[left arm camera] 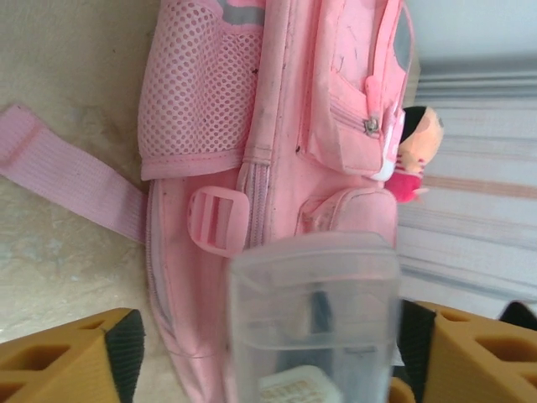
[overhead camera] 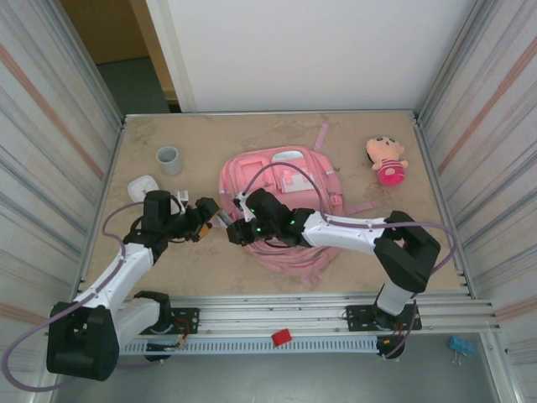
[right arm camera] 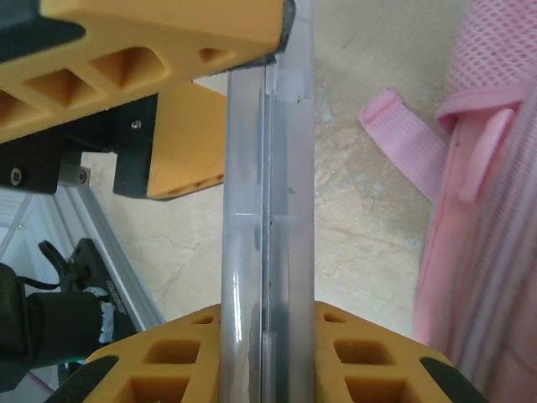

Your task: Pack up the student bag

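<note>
**Step in hand: transfer of an item between arms.** A clear, flat plastic case (left arm camera: 315, 311) is held in the air between the two grippers, just beside the left edge of the student bag.

- The large pink fabric student bag (overhead camera: 252, 172) lies flat at the middle of the surface (overhead camera: 193, 260), front pockets upward. One strap trails toward the far edge.
- Right gripper (right arm camera: 268, 344): clenched on the thin edge of the case, one finger pressed to each face.
- Left gripper (left arm camera: 268, 340): released. Its fingers stand wide on either side of the case, with clear space on at least one side.

**Next move.** The left gripper should back straight away from the case without brushing it. The right gripper should then carry the case over the bag and into an open compartment. The frames do not show whether any zip is open, so an opening may first need to be made and held by the free arm. The grip is narrow, so avoid sharp turns of the wrist.
</note>
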You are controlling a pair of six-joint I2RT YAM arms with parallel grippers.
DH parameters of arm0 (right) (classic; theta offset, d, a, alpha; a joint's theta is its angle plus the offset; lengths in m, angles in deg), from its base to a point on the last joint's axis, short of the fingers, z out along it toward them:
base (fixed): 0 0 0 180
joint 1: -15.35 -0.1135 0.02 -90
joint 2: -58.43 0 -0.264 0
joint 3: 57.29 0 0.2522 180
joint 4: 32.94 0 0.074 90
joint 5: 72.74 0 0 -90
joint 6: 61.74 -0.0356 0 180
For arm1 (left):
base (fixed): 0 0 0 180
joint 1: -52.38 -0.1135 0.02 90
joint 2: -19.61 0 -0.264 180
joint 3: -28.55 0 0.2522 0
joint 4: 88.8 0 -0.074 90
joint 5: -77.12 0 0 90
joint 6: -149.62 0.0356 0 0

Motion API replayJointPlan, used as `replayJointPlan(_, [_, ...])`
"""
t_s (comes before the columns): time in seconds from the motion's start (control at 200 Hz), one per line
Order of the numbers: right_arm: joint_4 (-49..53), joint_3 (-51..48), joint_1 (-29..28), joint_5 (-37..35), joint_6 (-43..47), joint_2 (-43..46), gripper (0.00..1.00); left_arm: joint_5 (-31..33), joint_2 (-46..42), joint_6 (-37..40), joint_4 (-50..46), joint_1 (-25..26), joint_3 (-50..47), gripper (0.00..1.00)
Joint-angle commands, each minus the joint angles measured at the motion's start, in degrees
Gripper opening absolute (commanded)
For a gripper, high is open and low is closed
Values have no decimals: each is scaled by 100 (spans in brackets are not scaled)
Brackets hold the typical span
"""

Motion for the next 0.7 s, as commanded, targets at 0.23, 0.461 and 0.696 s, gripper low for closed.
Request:
replayJointPlan(0.23, [-238,-1249,1039,318,-495,1980,12,2341,-192,2199,-1782,1384,1408,85])
replayJointPlan(0.461, [275,-1850,2515,997,-551,3212,13,3018,275,3710,-1381,2600,1675,82])
replayJointPlan(0.696, [935,-2270,3949,1595,-590,4172,13,3654,1396,6389,-1152,4283,2162,87])
